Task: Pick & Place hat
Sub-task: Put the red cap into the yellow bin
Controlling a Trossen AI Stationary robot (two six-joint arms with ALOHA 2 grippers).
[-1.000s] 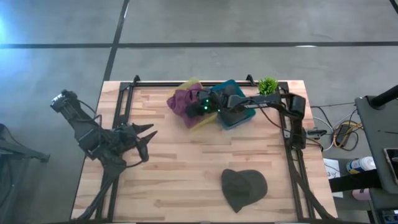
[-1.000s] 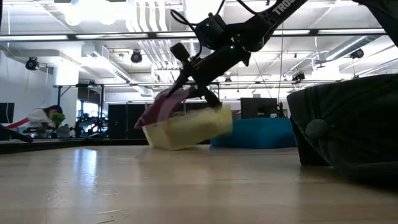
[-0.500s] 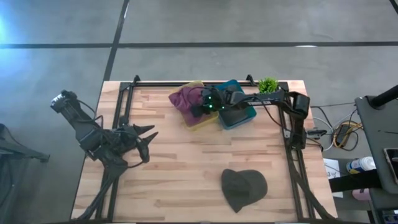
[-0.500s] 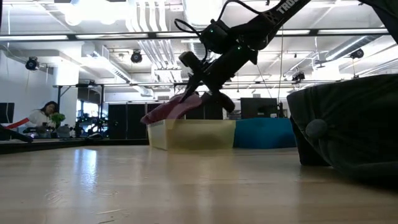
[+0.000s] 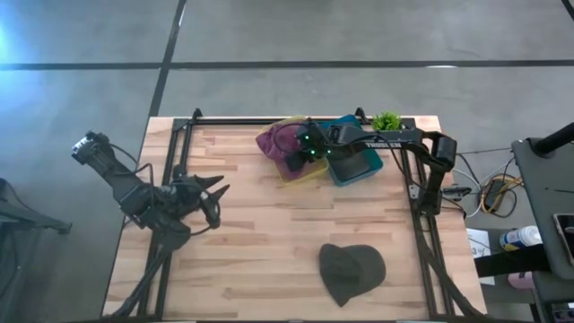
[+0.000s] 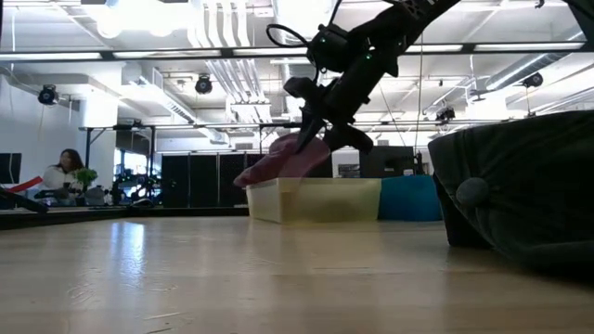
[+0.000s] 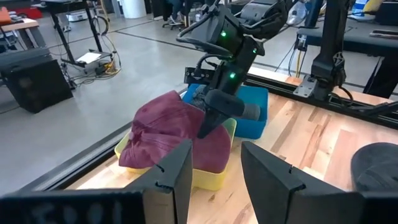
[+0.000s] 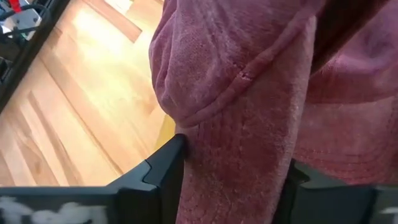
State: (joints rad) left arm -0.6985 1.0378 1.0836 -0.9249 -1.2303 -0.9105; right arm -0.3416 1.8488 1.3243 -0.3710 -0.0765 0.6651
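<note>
A maroon hat (image 5: 276, 144) lies in a yellow bin (image 5: 309, 173) at the table's far edge, its left part draped over the bin's rim (image 7: 155, 171). My right gripper (image 5: 300, 154) reaches in from the table's right and is part open, with this hat's cloth between its fingers. A second, dark hat (image 5: 352, 272) lies flat on the table near its near right corner. My left gripper (image 5: 212, 191) waits open above the table's left half, touching nothing. My right gripper (image 8: 233, 155) has a fold of the maroon hat's cloth (image 8: 242, 143) beside a stitched seam, between its two fingers (image 8: 158, 171). It comes slanting down from the table's right (image 7: 214, 118). The hat hangs below the fingers, with its lower part in the yellow bin (image 6: 316, 199).
A blue bin (image 5: 357, 163) stands against the yellow bin's right side. A small green plant (image 5: 387, 122) is at the far right corner. Black rails (image 5: 421, 224) run along the table's left, right and far edges. Bare wood lies in the middle (image 5: 269, 242).
My right gripper has moved toward the table's right and slightly down, with the maroon hat's cloth still between its fingers. The yellow bin, tipped up a second ago, has dropped flat and slid right with the hat, ending against the blue bin.
</note>
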